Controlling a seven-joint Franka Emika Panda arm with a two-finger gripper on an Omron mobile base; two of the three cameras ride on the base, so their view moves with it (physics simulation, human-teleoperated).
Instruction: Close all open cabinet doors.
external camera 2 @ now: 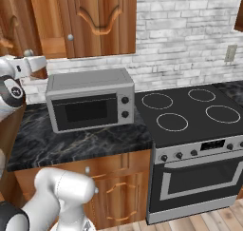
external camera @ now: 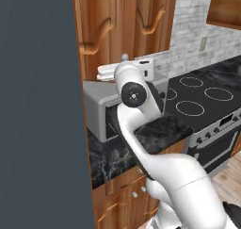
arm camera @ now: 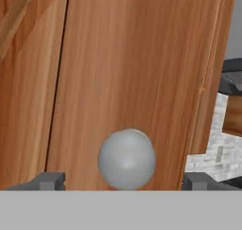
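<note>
The arm is up at the wall cupboards above the microwave (external camera 2: 90,104), and the gripper (arm camera: 123,181) sits right in front of a round silver knob (arm camera: 126,158). Its two dark fingertips (arm camera: 47,181) stand spread wide, one to each side of the knob and apart from it — pinching nothing.

The cabinet door (arm camera: 137,77) carrying that knob looks to stand ajar: past its far edge, towards the stove, the brick wall shows through. Another arch-panelled door (external camera 2: 102,18) hangs shut over the microwave.

I'd say the step in hand is squaring up on this door. The next move calls for a steady push on the panel, or a closing on the knob, to swing it flush with its neighbour — without the fingers slipping off the round knob.
</note>
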